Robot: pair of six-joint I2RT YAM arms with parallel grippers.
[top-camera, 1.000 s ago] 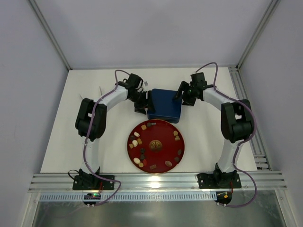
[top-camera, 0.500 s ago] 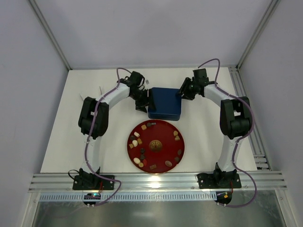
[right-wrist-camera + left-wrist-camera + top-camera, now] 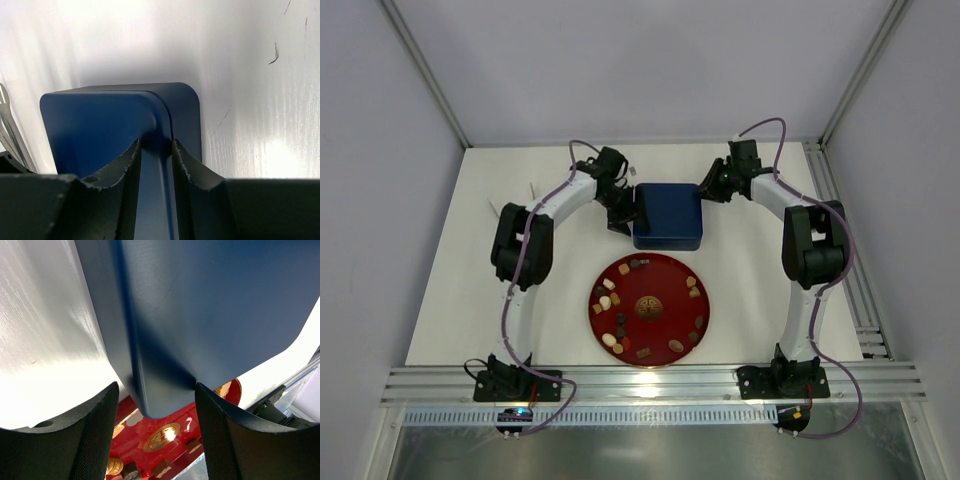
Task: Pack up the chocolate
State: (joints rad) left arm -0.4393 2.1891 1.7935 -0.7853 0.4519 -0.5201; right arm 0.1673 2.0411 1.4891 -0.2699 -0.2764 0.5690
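The chocolate (image 3: 624,268), several small brown, tan and cream pieces, lies round the rim of a red plate (image 3: 665,285) with a gold emblem. Some pieces (image 3: 115,466) show in the left wrist view on the plate (image 3: 182,427). A closed dark blue tin (image 3: 667,216) sits behind the plate. My left gripper (image 3: 625,210) is at its left side. The jaws are open and straddle a tin corner (image 3: 165,340); the right finger (image 3: 225,440) touches it. My right gripper (image 3: 708,188) is at the tin's far right corner, with narrow jaws pinching the lid's edge (image 3: 165,107).
Aluminium rails run along the table's right side (image 3: 840,250) and front (image 3: 650,385). Grey walls enclose the table. Small white things (image 3: 532,190) lie left of the left arm. A thin silver piece (image 3: 10,120) shows beyond the tin.
Both grippers have moved toward the back of the table. The blue tin has shifted a little that way with them. The plate and chocolate have not moved.
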